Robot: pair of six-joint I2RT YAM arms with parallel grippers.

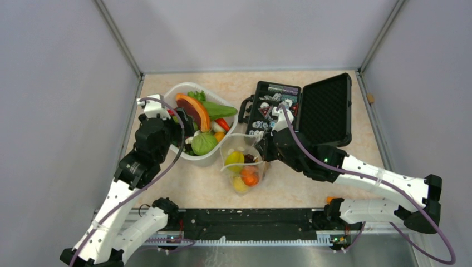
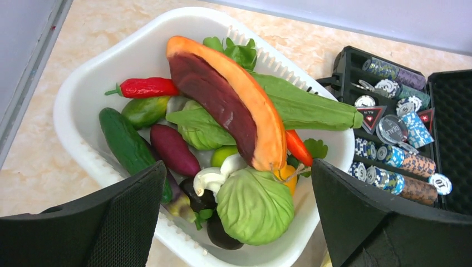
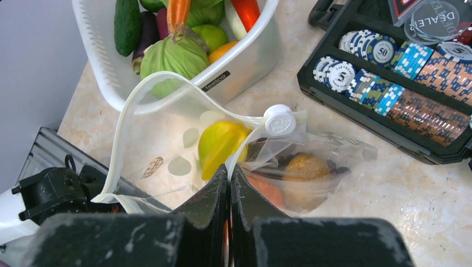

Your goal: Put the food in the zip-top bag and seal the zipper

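Right gripper [image 3: 228,169] fingers nearest, pinched together on zip-top bag [image 3: 161,139] rim just beside white basket [image 3: 245,61]; zipper [image 3: 123,119] slider plain only in right wrist view. Left gripper [image 2: 238,167] spread wide over basket, empty. Lemon [image 3: 220,144] inside bag; rest blurred behind plastic.

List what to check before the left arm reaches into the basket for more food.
1. The left jaws open above the white basket: ok.
2. The right jaws shut on the rim of the zip-top bag: ok.
3. Bag mouth gaping open: ok.
4. Basket emptied into the bag: not ok; the cabbage and more lie in it.
5. Seal on the zipper closed: not ok.
6. Room left in the bag: cannot tell.
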